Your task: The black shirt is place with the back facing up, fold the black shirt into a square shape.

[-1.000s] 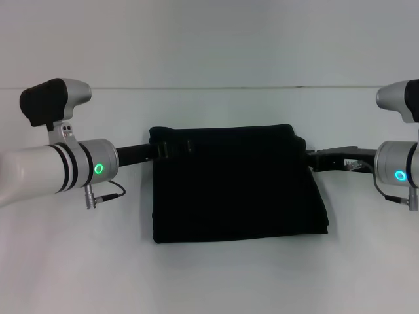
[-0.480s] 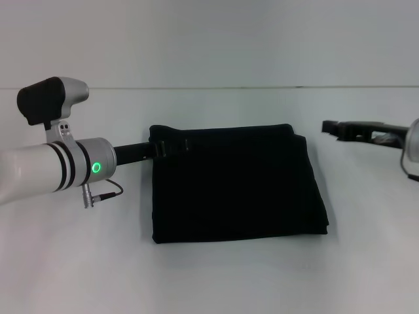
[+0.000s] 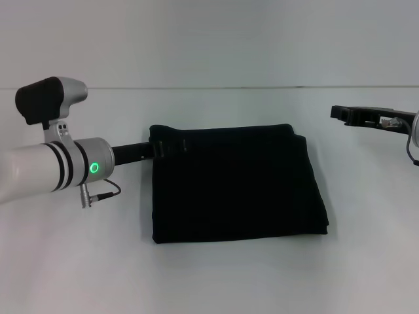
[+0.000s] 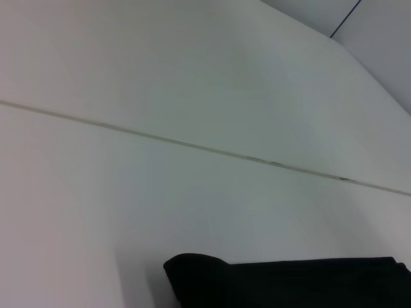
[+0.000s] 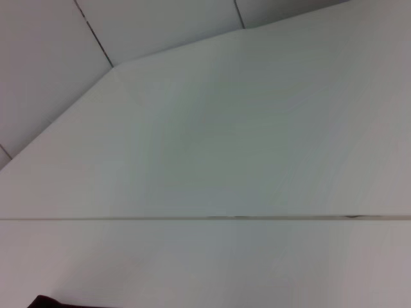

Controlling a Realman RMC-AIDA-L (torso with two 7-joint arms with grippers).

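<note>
The black shirt point(image 3: 239, 186) lies folded into a roughly square block in the middle of the white table. My left gripper point(image 3: 173, 148) rests at the shirt's far left corner, black against black fabric. My right gripper point(image 3: 342, 113) hangs above the table to the right of the shirt, well apart from it and holding nothing I can see. In the left wrist view, the black shirt point(image 4: 282, 282) shows as a folded edge. In the right wrist view, only a dark sliver of the black shirt point(image 5: 43, 302) is visible at the picture's border.
The white table point(image 3: 216, 281) stretches around the shirt on all sides. Its top continues beyond a thin seam. My left forearm point(image 3: 59, 170) reaches in over the table's left side.
My right gripper has drawn back from the shirt's right edge, rising and moving off to the right. The left arm and the shirt have hardly moved.
</note>
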